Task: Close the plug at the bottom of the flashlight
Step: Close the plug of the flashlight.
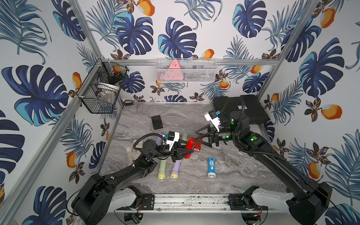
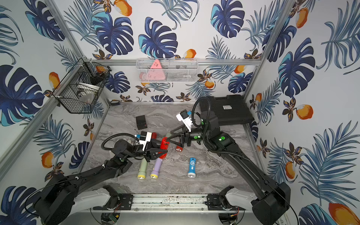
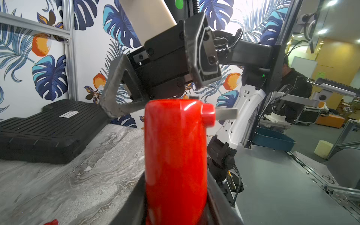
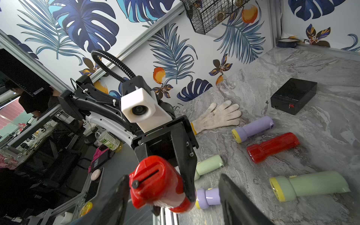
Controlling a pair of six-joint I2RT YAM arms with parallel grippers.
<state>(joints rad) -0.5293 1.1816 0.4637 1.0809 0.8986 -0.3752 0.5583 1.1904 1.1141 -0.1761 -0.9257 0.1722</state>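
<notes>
Left hand [image 1: 187, 153] clenched on red flashlight [image 3: 175, 155], above the desk [image 1: 233, 165]. Right hand [image 4: 173, 176] released, jaws either side of the flashlight's base. The plug [image 3: 208, 115] juts from that base, prong exposed. Judgement: grasp done, closing not yet done; plug must fold in.

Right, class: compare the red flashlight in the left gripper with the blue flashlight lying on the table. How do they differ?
The red flashlight is clamped in the left gripper, raised off the table; the blue flashlight lies loose on it. A metal prong sticks out at the red flashlight's base; none shows on the blue flashlight. Their colours differ too. Both are small plastic flashlights.
</notes>
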